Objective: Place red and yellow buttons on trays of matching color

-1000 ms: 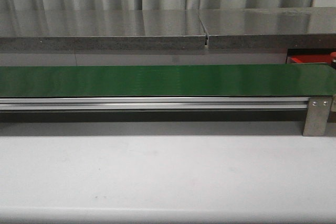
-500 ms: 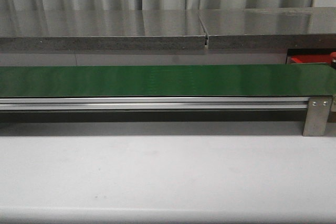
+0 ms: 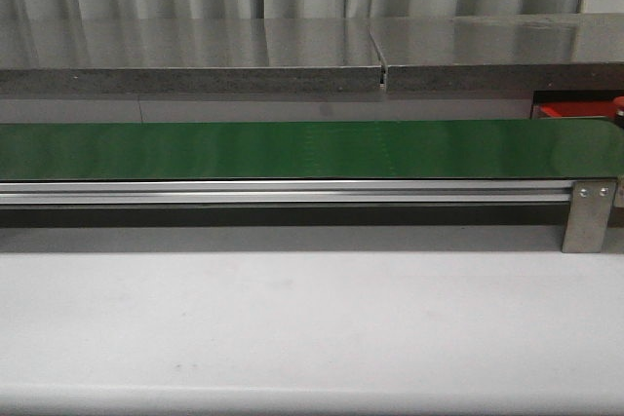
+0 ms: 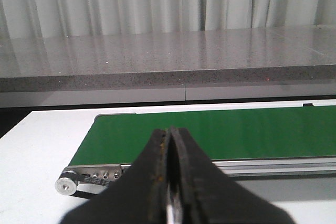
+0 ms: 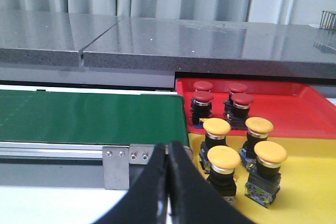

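Observation:
In the right wrist view, several red buttons [image 5: 202, 98] stand on the red tray [image 5: 294, 109], and several yellow buttons [image 5: 223, 159] stand on the yellow tray [image 5: 310, 192] nearer the camera. My right gripper [image 5: 169, 147] is shut and empty, just off the belt's end and beside the yellow tray. In the left wrist view my left gripper [image 4: 169, 130] is shut and empty, in front of the belt's other end. A corner of the red tray [image 3: 575, 110] shows in the front view. No button lies on the green conveyor belt [image 3: 312, 149]. Neither gripper shows in the front view.
The belt's aluminium rail [image 3: 292, 192] and steel bracket [image 3: 590, 213] run along its near side. A grey stone counter [image 3: 195, 56] stands behind the belt. The white table [image 3: 312, 319] lies in front. A pulley [image 4: 65, 184] sits at the belt's left end.

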`<state>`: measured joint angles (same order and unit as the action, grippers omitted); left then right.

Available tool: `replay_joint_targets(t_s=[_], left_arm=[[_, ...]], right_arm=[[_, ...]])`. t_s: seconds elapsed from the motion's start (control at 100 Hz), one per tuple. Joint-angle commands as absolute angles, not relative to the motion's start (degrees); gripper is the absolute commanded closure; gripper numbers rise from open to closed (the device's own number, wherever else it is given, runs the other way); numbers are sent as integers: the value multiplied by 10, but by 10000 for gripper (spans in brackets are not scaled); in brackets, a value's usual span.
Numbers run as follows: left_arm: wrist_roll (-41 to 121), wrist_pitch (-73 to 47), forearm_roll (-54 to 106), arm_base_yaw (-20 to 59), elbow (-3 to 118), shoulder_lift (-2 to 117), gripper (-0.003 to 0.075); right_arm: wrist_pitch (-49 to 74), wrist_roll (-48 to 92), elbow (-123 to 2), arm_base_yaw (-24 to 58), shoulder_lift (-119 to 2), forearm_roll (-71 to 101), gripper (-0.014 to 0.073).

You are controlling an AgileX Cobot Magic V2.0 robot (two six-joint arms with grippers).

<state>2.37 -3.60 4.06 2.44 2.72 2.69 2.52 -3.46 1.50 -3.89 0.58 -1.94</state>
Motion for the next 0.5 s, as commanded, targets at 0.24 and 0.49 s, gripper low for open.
replay_joint_targets(t_s=[0.24,0.49], left_arm=[[17,27,52,23,-17,-21,741],[17,38,52,23,-17,-21,741]], right_arm=[[-21,-33,3,-42,16,-25,711],[-21,-33,3,-42,16,-25,711]])
